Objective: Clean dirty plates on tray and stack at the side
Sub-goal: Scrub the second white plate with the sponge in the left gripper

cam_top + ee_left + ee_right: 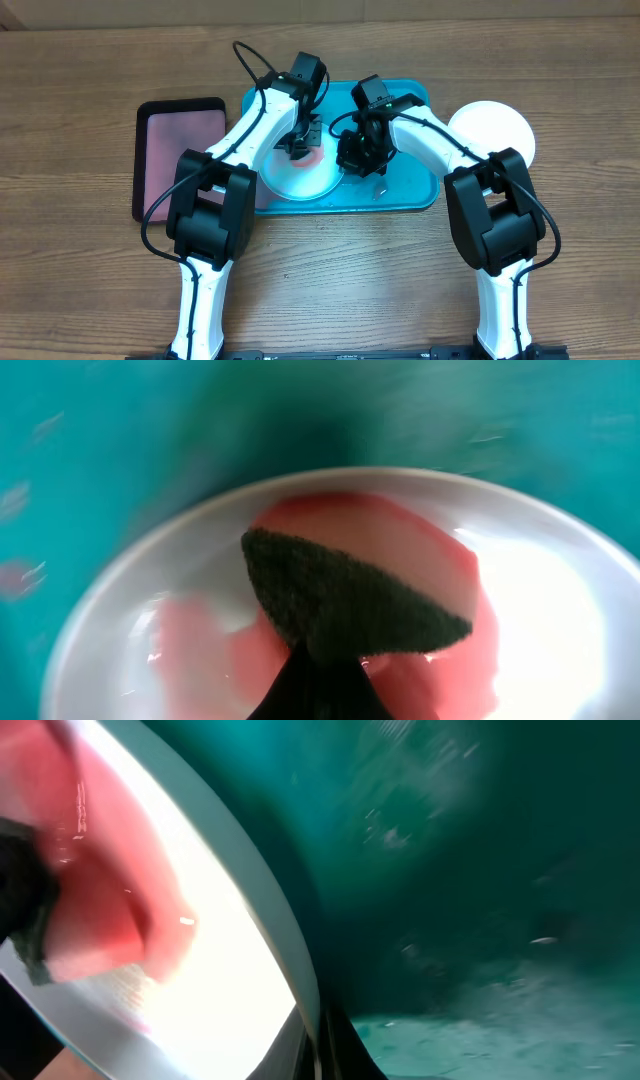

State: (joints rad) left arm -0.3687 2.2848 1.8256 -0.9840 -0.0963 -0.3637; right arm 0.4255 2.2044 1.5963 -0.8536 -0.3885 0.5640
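Left end effector (pixel 298 148): down over the tray, jaws closed tight on a dark green scouring pad (pixel 350 600), and the pad is held tilted over the plate!
Scouring pad: rough and dark, held right over the red smear (pixel 420 550), near the middle of the dish.
Smeared plate (pixel 310 186): pale, round and shallow, lying on the left half of the tray with pinkish-red streaks across its inside. The wrist views are blurred, so the fine detail is lost.
Right end effector (pixel 362 158): just beside the smeared plate's right edge, fingers together on the rim. The right wrist view shows the rim running straight into the dark fingers at the bottom.
Tray (pixel 410 185): bright teal, in the middle of the worktop (pixel 330 280), its right half bare under the right arm.
White plate (pixel 495 125): off the tray, on the worktop just beside its right end, and it looks clean from above.
Black-rimmed tray (pixel 180 150): left of the teal one, pink inside, partly covered by the left arm.
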